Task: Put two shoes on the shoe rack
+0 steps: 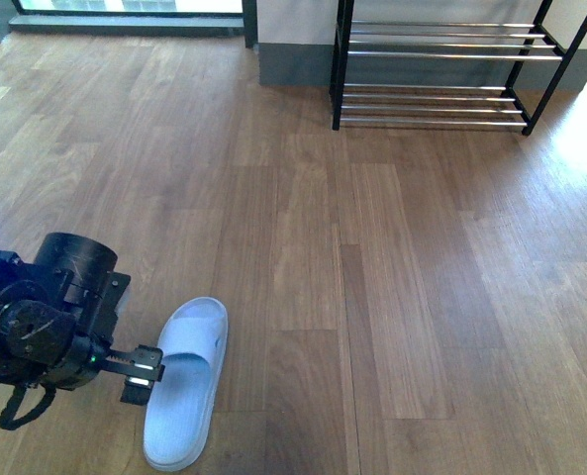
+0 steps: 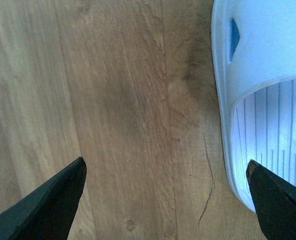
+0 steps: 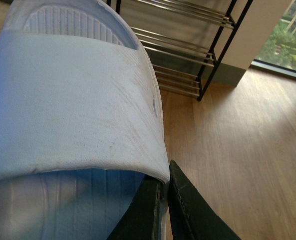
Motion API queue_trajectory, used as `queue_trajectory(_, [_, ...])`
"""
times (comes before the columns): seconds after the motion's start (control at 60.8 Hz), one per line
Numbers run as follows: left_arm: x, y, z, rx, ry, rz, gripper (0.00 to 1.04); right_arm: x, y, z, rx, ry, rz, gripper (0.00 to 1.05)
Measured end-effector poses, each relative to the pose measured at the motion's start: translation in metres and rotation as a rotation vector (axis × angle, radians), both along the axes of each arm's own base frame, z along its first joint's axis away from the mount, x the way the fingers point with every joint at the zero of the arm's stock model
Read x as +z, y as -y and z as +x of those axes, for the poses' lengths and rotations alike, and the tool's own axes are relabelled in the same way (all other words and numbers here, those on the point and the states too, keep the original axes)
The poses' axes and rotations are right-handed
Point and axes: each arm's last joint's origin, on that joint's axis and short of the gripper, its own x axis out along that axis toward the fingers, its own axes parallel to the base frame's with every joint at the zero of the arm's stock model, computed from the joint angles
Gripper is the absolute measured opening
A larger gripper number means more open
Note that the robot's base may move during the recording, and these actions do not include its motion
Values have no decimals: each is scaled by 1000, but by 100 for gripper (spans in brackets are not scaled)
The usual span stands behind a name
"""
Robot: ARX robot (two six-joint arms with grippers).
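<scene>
The two shoes are in view. A pale blue slide slipper [image 1: 186,381] lies on the wood floor at the front left. My left gripper [image 1: 143,374] hovers at its left edge, open. In the left wrist view, this gripper [image 2: 166,165] spans bare floor, with one fingertip [image 2: 272,200] over the rim of the slipper [image 2: 267,75]. My right gripper [image 3: 165,172] is shut on the strap edge of another pale blue slide slipper [image 3: 73,100], held off the floor. The shoe rack [image 1: 441,74], black frame with chrome bars, stands at the back right; the shoe rack [image 3: 187,50] also shows behind the held slipper.
Wood plank floor [image 1: 372,297] stretches between the slipper and the rack. A grey wall base [image 1: 293,64] runs behind the rack, with a dark window frame [image 1: 125,20] at the back left. A glass pane [image 3: 287,45] shows beside the rack.
</scene>
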Motion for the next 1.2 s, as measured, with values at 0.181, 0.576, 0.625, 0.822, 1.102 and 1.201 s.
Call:
queue_trajectory(0.181, [-27, 6, 7, -42, 18, 20, 95, 0, 0, 0, 0, 0, 0, 1])
queue_trajectory(0.576, [-66, 21, 35, -105, 181, -8, 95, 0, 0, 0, 0, 0, 0, 1])
queue_trajectory(0.625, [-69, 21, 37, -114, 202, -13, 95, 0, 0, 0, 0, 0, 0, 1])
queue_trajectory(0.822, [-82, 16, 37, -109, 217, 6, 75, 0, 0, 0, 0, 0, 0, 1])
queue_trajectory(1.102, [-80, 8, 34, -83, 211, 41, 34, 0, 0, 0, 0, 0, 0, 1])
queue_trajectory(1.201, [-66, 2, 26, -22, 173, 39, 20, 0, 0, 0, 0, 0, 0, 1])
